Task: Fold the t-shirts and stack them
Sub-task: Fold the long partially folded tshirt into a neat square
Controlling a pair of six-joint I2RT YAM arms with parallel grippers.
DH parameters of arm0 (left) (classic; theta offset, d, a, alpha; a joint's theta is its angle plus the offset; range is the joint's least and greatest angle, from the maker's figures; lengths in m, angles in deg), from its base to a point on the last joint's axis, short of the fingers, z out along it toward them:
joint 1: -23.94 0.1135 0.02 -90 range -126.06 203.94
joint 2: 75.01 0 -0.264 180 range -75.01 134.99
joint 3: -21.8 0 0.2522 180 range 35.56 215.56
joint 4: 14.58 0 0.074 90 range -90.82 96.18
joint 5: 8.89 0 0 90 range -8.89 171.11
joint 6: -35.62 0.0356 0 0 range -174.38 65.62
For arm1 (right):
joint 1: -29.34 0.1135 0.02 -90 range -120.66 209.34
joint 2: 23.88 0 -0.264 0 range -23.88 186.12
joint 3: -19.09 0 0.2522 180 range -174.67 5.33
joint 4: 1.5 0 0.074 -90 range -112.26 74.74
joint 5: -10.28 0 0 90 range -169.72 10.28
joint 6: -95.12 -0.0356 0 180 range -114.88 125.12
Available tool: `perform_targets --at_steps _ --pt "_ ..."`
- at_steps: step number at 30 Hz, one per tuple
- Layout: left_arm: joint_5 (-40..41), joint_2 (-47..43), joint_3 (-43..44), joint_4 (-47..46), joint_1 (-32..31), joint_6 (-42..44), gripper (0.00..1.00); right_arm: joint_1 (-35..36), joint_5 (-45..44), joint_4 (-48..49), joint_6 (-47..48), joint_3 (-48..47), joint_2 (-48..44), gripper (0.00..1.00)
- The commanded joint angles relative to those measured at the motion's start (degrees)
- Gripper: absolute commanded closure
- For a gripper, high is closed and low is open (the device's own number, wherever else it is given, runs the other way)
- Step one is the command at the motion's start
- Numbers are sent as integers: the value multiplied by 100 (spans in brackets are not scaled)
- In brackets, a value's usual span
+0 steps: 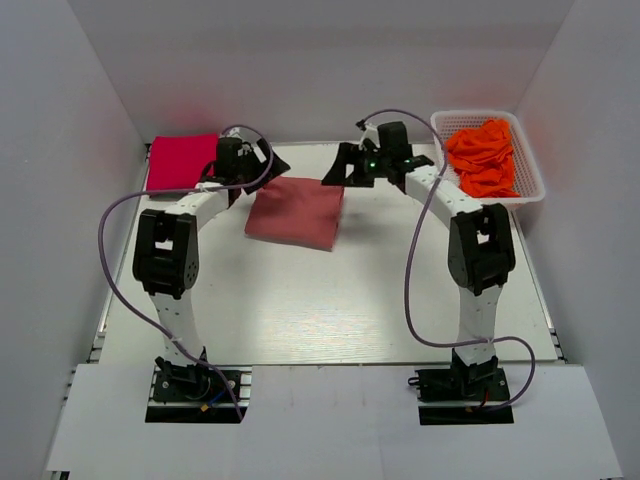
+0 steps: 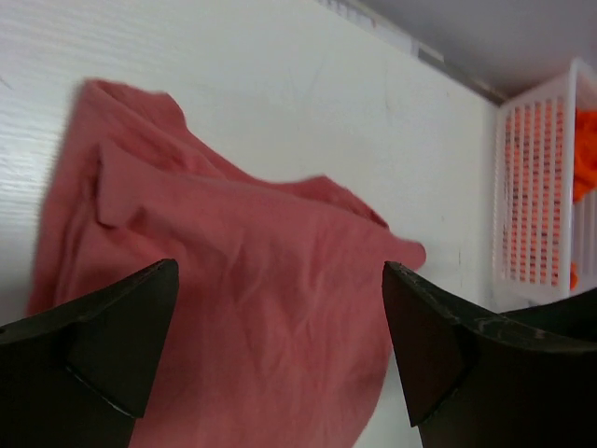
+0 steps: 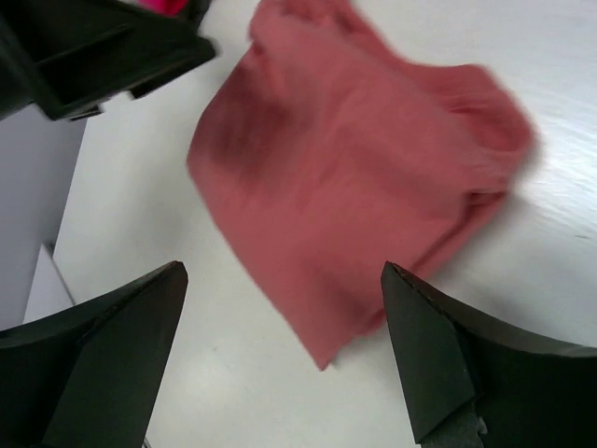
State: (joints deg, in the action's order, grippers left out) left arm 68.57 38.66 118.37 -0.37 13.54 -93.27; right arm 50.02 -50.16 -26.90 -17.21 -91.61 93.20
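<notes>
A folded dusty salmon-pink t-shirt (image 1: 297, 212) lies flat on the table between the arms; it also shows in the left wrist view (image 2: 233, 308) and the right wrist view (image 3: 354, 177). A folded crimson-pink t-shirt (image 1: 181, 161) lies at the far left. Orange t-shirts (image 1: 484, 156) fill a basket. My left gripper (image 1: 268, 163) is open and empty, just above the salmon shirt's far left corner (image 2: 280, 345). My right gripper (image 1: 335, 172) is open and empty, above the shirt's far right corner (image 3: 280, 350).
A white slotted basket (image 1: 528, 180) stands at the far right, also showing in the left wrist view (image 2: 536, 187). White walls close the table on three sides. The left gripper's black body shows in the right wrist view (image 3: 93, 51).
</notes>
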Motion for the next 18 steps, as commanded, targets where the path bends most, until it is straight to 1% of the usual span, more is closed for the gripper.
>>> perform_targets --at_steps 1,3,5,6,9,11,13,14,16,17,18 --pt "-802 -38 -300 -327 -103 -100 0 356 533 249 334 316 96 10" --pt "-803 24 -553 -72 -103 -241 0 523 725 381 238 500 253 10" --pt "-803 103 -800 -18 -103 -364 0 576 788 740 168 737 324 10" --pt "-803 103 -1132 -18 -103 -417 0 629 814 846 141 852 446 10" --pt "-1180 42 -1749 -386 -103 -505 0 743 920 1101 185 1230 588 10" --pt "-1242 -11 -2117 -388 -156 -558 0 822 981 1365 194 1667 518 10" --pt "-1243 -169 -2373 -230 -208 -558 0 893 1077 1612 220 2064 422 10" --pt "-1295 -248 -2679 -229 -209 -558 0 911 1087 1630 246 2370 299 10" --pt "-1496 -580 -3040 -177 -261 -558 0 937 912 1604 438 3134 -156 10" --pt "-1567 -730 -3408 -177 -322 -497 0 972 859 1508 475 3329 -429 10" --pt "-1568 -889 -3594 -116 -375 -496 0 998 754 1446 605 3531 -579 10"
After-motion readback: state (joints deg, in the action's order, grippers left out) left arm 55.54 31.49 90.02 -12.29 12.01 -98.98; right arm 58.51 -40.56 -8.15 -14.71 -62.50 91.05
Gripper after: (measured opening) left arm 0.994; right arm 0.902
